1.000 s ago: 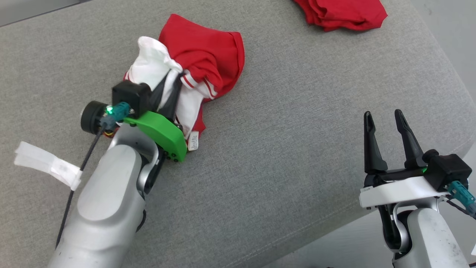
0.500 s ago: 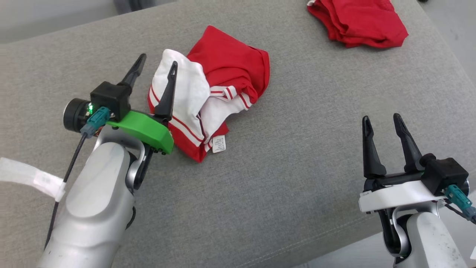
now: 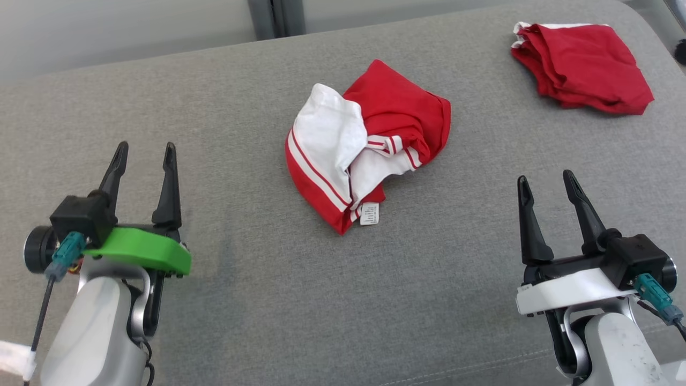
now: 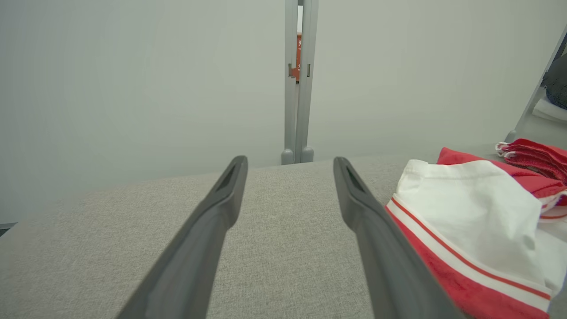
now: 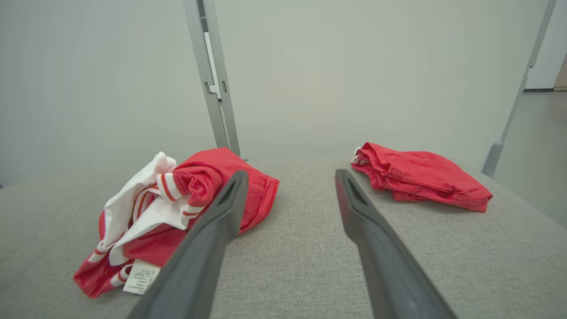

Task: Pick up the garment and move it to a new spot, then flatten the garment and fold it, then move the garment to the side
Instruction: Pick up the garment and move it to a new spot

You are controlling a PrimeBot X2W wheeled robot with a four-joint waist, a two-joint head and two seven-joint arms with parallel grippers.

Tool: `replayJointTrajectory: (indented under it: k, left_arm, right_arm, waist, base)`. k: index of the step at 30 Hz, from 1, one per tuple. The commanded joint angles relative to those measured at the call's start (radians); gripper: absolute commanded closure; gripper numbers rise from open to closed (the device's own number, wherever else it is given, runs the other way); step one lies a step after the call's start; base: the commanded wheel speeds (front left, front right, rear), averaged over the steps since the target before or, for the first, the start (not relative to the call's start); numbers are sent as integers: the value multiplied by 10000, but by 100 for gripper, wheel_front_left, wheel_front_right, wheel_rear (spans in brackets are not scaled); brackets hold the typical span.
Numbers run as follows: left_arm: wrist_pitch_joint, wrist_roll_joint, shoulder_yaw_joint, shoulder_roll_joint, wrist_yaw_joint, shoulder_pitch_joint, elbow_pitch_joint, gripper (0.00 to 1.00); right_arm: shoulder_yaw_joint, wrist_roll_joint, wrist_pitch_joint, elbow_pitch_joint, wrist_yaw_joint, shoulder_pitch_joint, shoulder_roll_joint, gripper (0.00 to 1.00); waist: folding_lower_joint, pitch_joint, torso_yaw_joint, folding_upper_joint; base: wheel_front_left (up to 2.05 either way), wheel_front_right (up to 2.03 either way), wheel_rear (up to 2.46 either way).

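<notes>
The garment (image 3: 364,145) is a crumpled red and white piece with striped trim and a small white label, lying in a heap at the middle of the grey cushion. It shows at the right in the left wrist view (image 4: 465,226) and at the left in the right wrist view (image 5: 177,212). My left gripper (image 3: 146,154) stands open at the lower left, well apart from the garment, with nothing between its fingers. Open and empty too, my right gripper (image 3: 544,181) stands at the lower right.
A second red garment (image 3: 581,67), folded, lies at the far right of the grey cushion (image 3: 214,107); the right wrist view has it (image 5: 421,175) too. A pale wall with a grey post (image 4: 297,84) rises behind. The cushion's front edge runs near my right arm.
My left gripper opened and let go of the garment, then drew back to the lower left. The garment now lies free on the cushion. The head camera shifted, so the whole picture moved.
</notes>
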Motion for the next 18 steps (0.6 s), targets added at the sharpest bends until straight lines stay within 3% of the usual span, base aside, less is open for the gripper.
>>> replayJointTrajectory:
  k: [1, 9, 18]
  left_arm:
    - [-24, 18, 131, 72, 84, 429, -222, 0]
    - [-25, 261, 947, -103, 229, 2272, -1419, 0]
    - [-26, 442, 1830, -609, 38, 3490, -2093, 0]
  right_arm:
    - [36, -55, -28, -15, -13, 163, -87, 0]
    - [286, 34, -28, 14, -11, 358, -412, 0]
    - [275, 99, -28, 19, -13, 761, -369, 0]
  waist:
    - [0, -406, 480, 0]
    - [0, -783, 938, 0]
    - [0, -1067, 1156, 0]
  base:
    - [0, 0, 0]
    - [0, 0, 0]
    - [0, 0, 0]
